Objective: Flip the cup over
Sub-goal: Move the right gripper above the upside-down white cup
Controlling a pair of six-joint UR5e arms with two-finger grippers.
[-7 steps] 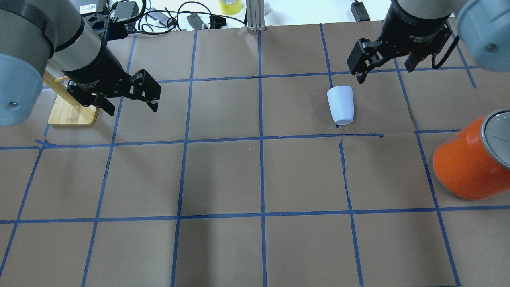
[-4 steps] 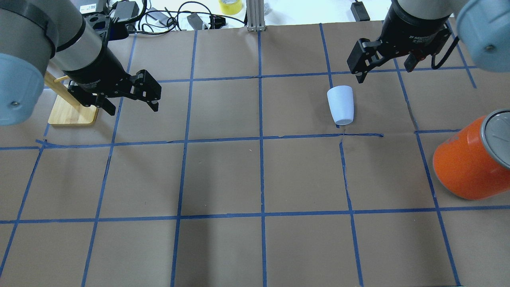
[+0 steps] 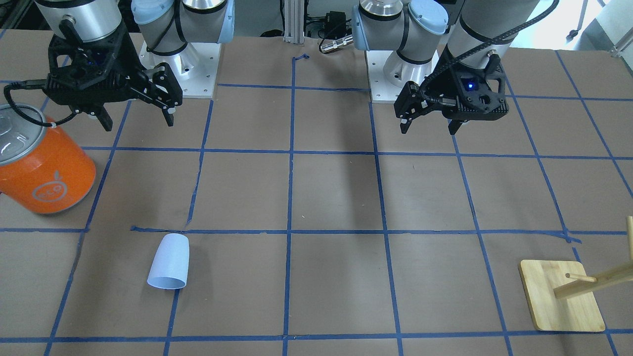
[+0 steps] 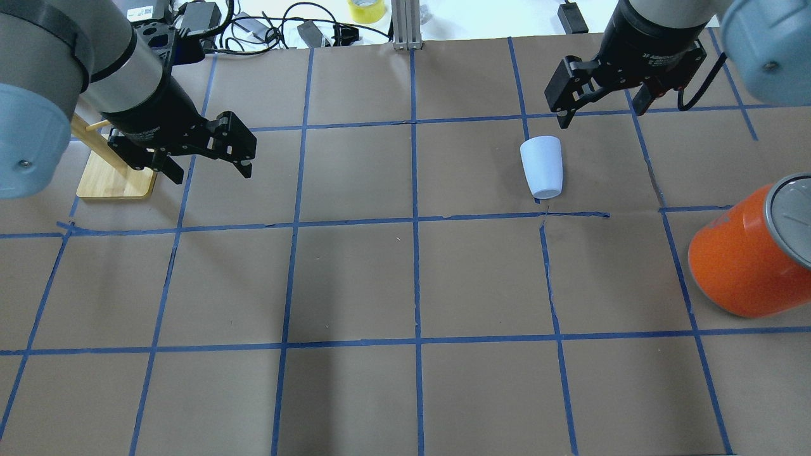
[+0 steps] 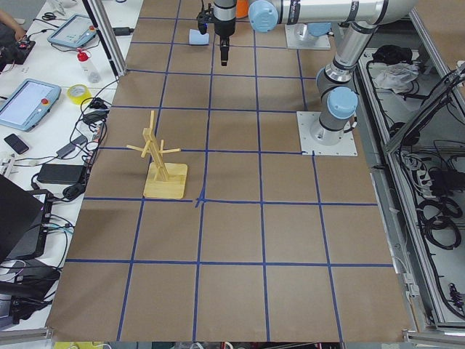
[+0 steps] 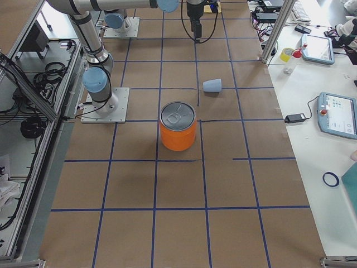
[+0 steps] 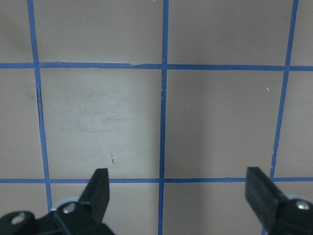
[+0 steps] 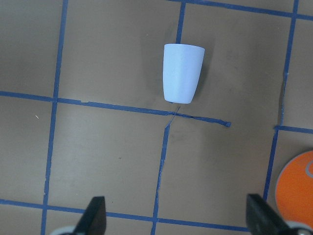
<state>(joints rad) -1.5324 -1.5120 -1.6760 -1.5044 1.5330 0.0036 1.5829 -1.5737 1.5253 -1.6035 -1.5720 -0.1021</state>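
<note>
Both my jaws gape wide and empty: right gripper at upper right, just above the pale blue cup lying on its side, left gripper at upper left.

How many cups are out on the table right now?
1. The cup lies on its side on the robot's right half, apart from the orange can, and nothing grips it. No view suggests another is hidden.

Four fixed views, two wrist-mounted
</note>
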